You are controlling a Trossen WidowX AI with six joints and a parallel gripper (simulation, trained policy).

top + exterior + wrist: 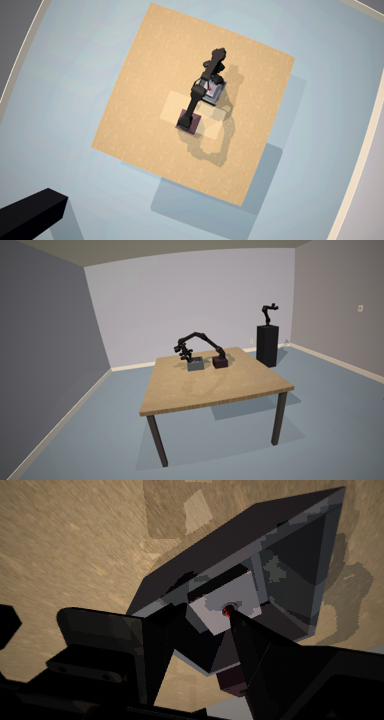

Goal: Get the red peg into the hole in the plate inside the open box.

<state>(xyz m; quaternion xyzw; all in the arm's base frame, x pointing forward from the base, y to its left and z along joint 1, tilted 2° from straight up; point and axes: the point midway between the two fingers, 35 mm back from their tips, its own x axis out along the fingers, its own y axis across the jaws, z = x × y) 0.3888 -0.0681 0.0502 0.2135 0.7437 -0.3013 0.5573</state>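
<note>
The red peg point(209, 88) point(195, 361) point(228, 611) stands at the ringed hole in the pale plate point(245, 591) at the bottom of the open grey box point(195, 366) point(195, 562). Only a small red part of the peg shows in the wrist view. The right fingertip is right beside it and covers part of it, so how deep it sits and whether they touch cannot be told. My gripper point(208, 610) point(190, 360) is open, reaching down at the box. Its left fingertip is well apart from the peg, with nothing held between the fingers.
The box walls surround the plate and stand close to the fingers. The arm's dark red base block point(195, 124) point(220, 362) is beside the box on the wooden table point(158, 56) point(169, 390). A second arm on a black pedestal point(267, 347) stands beyond the table.
</note>
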